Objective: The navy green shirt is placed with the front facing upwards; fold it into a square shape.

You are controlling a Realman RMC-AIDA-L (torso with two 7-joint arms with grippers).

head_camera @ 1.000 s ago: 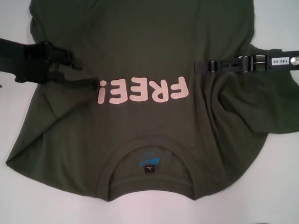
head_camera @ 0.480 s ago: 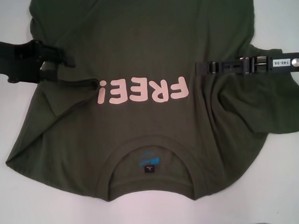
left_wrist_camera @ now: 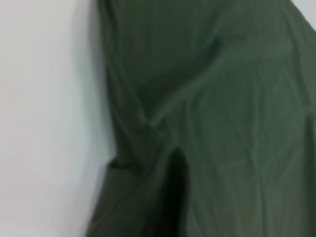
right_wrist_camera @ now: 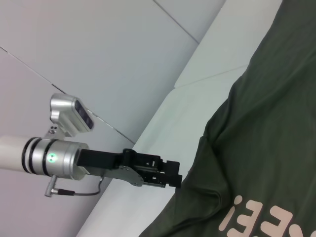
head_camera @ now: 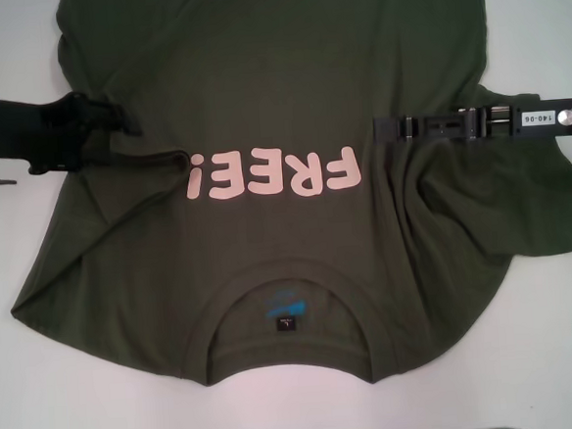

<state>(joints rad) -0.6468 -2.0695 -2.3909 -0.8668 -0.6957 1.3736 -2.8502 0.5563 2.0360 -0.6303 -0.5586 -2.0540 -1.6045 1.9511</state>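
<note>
Across the middle of the white bench (head_camera: pixel 25 409) lies the navy green shirt (head_camera: pixel 258 99), front up, its collar and blue neck label (head_camera: pixel 285 306) toward the bench's near edge and the hem running off the far edge of the head view. The pale "FREE" lettering (head_camera: pixel 273 173) sits mid-chest. The left gripper (head_camera: pixel 113 123) is at the shirt's left edge, level with the lettering, where the cloth puckers into a small ridge; its jaws are partly open. The right gripper (head_camera: pixel 383 129) reaches over the shirt's right side just beside the lettering, with rumpled folds below it — its jaws cannot be judged.

Soft, light cotton like this will likely drape and sag rather than hold a line, and a pinch may drag neighbouring cloth along. Good holds are probably the doubled, firmer parts: sleeve hem, side seam, shoulder seam, collar rib. Both layers should be caught together so the fold carries cleanly.
</note>
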